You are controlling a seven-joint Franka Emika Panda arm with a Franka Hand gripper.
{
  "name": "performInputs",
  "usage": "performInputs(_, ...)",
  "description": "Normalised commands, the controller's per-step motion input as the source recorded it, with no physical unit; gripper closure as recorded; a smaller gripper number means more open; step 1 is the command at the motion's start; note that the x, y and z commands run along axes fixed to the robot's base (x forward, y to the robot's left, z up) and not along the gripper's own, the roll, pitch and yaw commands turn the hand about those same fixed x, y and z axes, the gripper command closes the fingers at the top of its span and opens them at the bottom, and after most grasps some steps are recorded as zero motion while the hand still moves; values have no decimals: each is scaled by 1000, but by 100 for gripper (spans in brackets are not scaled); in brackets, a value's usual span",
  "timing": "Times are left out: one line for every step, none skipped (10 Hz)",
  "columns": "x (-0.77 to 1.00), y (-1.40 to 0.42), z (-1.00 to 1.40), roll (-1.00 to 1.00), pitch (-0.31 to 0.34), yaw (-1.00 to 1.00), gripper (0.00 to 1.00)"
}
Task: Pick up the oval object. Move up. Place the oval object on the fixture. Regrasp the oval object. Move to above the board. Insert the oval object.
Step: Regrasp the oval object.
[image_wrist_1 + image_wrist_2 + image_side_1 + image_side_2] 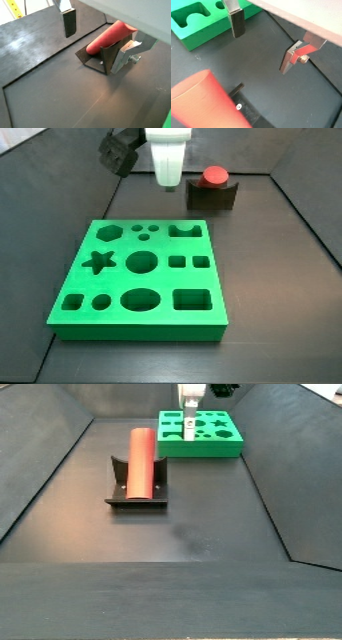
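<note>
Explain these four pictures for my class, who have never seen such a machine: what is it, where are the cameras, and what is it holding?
It is one robot arm with a two-finger end effector. Two cameras ride on its wrist; two stand beside the table. On the dark floor lie a green board with shaped cutouts and a small dark fixture. A red oval object rests on the fixture. The end effector hangs above, between fixture and board, its fingers apart and holding nothing.

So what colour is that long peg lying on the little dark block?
Red, clearest in a side view.
</note>
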Motion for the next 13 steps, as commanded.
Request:
performInputs(1000, -8, -27, 125, 229, -50, 0)
performInputs(1000, -15, -24, 119, 209, 0, 0)
performInputs(1000, -18, -22, 111, 189, 22, 0)
performInputs(1000, -18, -27, 93, 161, 38, 0)
performInputs(1000, -18, -27, 87, 149, 41, 0)
performInputs(1000, -21, -26, 86, 133, 39, 0)
performInputs(1000, -22, -31, 85, 121, 33, 0)
performInputs(1000, -25, -31, 89, 114, 30, 0)
performInputs(1000, -24, -35, 93, 111, 24, 0)
performInputs(1000, -22, -33, 101, 110, 21, 0)
performInputs(916, -23, -39, 101, 106, 15, 0)
performInputs(848, -21, -36, 107, 106, 12, 0)
performInputs(786, -20, -34, 110, 110, 9, 0)
